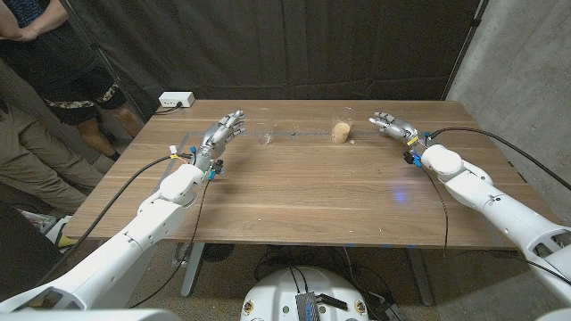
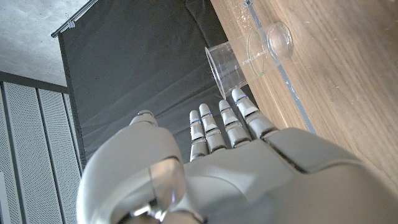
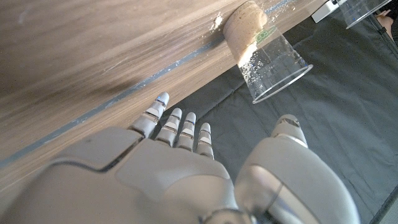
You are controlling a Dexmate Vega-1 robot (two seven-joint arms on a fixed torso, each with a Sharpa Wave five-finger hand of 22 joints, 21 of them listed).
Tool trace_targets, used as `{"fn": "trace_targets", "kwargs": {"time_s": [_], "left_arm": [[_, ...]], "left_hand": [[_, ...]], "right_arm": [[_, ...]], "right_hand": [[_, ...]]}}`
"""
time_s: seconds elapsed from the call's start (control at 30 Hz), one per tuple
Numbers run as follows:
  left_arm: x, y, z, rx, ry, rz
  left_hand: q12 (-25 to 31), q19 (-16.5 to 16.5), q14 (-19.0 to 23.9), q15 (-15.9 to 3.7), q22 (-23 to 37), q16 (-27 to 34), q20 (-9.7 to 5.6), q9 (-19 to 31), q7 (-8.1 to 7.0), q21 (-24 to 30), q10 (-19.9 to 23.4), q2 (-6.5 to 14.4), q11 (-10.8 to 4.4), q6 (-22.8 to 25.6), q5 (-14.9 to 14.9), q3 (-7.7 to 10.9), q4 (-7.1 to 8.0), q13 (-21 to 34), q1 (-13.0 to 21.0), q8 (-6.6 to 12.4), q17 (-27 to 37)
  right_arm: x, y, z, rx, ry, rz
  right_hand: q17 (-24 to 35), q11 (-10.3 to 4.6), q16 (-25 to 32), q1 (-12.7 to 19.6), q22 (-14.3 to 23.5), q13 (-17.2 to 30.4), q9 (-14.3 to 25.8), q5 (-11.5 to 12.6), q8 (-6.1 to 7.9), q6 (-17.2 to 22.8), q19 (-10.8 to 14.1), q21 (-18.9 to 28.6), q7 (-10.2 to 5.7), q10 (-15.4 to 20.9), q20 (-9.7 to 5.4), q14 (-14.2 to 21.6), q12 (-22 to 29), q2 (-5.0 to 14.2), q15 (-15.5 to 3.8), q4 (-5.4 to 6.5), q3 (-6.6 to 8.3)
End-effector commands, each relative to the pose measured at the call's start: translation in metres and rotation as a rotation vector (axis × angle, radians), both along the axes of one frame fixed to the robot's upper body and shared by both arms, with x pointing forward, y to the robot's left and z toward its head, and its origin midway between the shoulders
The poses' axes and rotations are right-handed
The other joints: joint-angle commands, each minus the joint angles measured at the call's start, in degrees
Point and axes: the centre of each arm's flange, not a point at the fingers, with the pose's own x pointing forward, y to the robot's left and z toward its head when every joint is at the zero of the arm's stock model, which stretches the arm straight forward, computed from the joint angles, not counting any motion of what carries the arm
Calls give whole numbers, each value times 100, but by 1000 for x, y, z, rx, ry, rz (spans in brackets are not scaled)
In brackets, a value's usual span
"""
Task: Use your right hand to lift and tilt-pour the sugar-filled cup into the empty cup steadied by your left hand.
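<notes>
The sugar-filled cup (image 1: 341,132) stands upright on the table (image 1: 294,192), the empty cup (image 1: 264,127) near it. Beside each, the right hand (image 1: 389,124) and left hand (image 1: 223,134) hold nothing, fingers apart.

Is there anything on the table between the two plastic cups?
No. In the head view, only bare wood with a thin line of tape lies between the empty cup and the sugar-filled cup.

Even overhead light brightening the wooden table (image 1: 294,192), black curtain (image 1: 294,45) staying dim, soft shadows falling beneath the arms, a bluish glint showing on the wood, wrist views blurring close up
</notes>
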Motion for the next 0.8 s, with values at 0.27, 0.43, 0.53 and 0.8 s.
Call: {"fn": "trace_targets", "kwargs": {"time_s": [0.27,0.43,0.53,0.8], "left_arm": [[-6,-6,3,14,7,9],[-6,-7,3,27,20,8],[-6,-8,3,29,22,9],[-5,-11,4,32,24,8]], "left_hand": [[-12,34,43,-526,19,-5,-18,25,-8,-28,35,10,-10,44,11,36,7,3,19,-32,22],[-14,37,45,-526,19,-6,-16,26,-15,-30,36,9,-15,51,11,42,6,2,16,-36,22],[-16,42,48,-505,20,-6,-20,27,-14,-31,39,8,-22,51,11,47,5,2,14,-42,22],[-19,41,52,-522,20,-9,-18,29,-8,-42,49,4,-3,60,10,62,1,1,6,-57,22]], "right_arm": [[14,-26,0,-114,53,-40],[19,-29,-3,-146,33,-44],[20,-30,-5,-144,19,-56],[21,-28,-7,-140,20,-83]], "right_hand": [[13,-94,54,10,7,18,28,59,54,17,107,61,-44,118,-80,130,90,-48,-472,-20,10],[31,-224,121,-196,11,25,28,98,46,-88,315,141,-196,242,-249,334,166,-144,-570,36,-97],[35,-225,104,-277,12,27,28,118,33,-157,332,144,-235,223,-279,317,166,-200,-576,55,-148],[33,-127,-34,-419,9,32,28,206,36,-301,89,43,-217,-97,-241,-79,72,-301,-361,69,-244]]}}
